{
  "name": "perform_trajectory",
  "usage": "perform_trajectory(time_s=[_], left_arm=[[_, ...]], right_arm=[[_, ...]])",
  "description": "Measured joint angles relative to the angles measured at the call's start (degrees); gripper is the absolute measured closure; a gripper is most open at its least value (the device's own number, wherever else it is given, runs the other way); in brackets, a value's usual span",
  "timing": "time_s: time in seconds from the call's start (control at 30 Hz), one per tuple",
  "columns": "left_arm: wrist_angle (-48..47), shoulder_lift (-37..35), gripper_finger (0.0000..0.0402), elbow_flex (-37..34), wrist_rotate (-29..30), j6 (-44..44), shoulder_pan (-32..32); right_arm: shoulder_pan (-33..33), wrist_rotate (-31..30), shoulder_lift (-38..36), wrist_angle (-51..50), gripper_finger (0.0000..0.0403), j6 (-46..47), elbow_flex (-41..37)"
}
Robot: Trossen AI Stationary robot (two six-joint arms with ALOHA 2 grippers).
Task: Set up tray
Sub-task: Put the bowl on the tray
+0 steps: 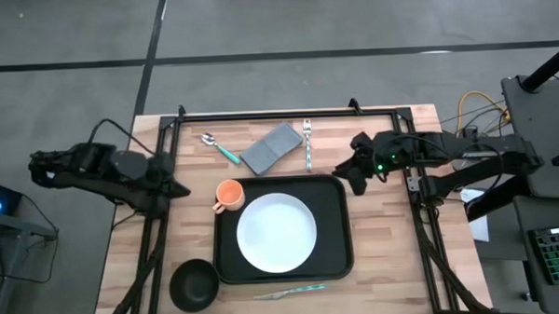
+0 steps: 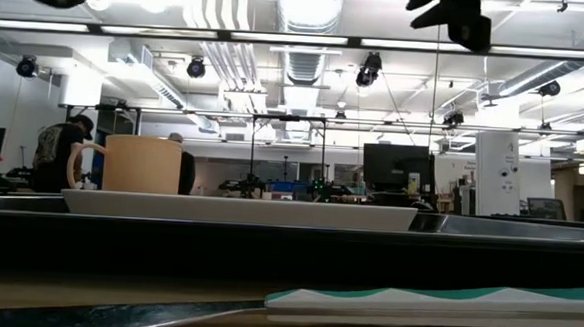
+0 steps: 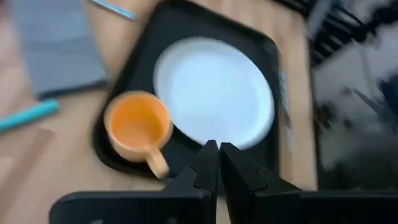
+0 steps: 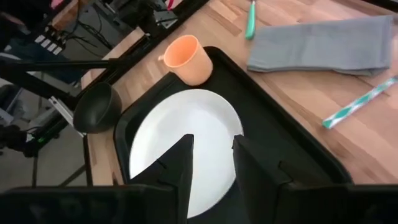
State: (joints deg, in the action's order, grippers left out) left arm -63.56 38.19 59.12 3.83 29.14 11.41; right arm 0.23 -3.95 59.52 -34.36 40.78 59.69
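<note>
The tray (image 1: 333, 232) sits mid-table with plate (image 1: 277, 233) and cup (image 1: 229, 193) loaded. You still have bowl (image 1: 193, 283) and cutlery outside. Left gripper (image 3: 217, 155) pressed together; right gripper (image 4: 211, 152) spread, empty.

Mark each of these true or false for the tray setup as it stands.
1. The white plate lies on the tray. True.
2. The orange cup is on the plate. False: it sits at the tray's corner, beside the plate.
3. The black bowl is on the tray. False: it stands on the table off the tray.
4. The left gripper has its jaws shut. True.
5. The right gripper holds the fork. False: its jaws are open and empty.
</note>
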Motion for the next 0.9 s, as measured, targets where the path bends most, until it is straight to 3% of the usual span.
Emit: perform_trajectory(time_s=[0.23, 0.43, 0.7, 0.9], left_arm=[[-7.7, 1.0, 0.0401, -5.5, -8.5, -5.7, 2.0], [-9.2, 3.7, 0.0383, -8.4, -16.7, -5.1, 2.2], [-8.0, 10.9, 0.033, -4.5, -14.4, -3.1, 4.0], [-5.1, 15.6, 0.0329, -3.1, -7.2, 1.4, 14.7]], right_arm=[[0.0, -0.2, -0.9, -2.7, 0.0281, -0.5, 0.0], [0.0, -0.8, -0.2, -4.6, 0.0263, -0.5, -0.3], [0.0, -0.7, 0.2, -4.9, 0.0248, -0.9, -0.7], [0.0, -0.7, 0.2, -4.9, 0.0243, -1.1, -0.8]])
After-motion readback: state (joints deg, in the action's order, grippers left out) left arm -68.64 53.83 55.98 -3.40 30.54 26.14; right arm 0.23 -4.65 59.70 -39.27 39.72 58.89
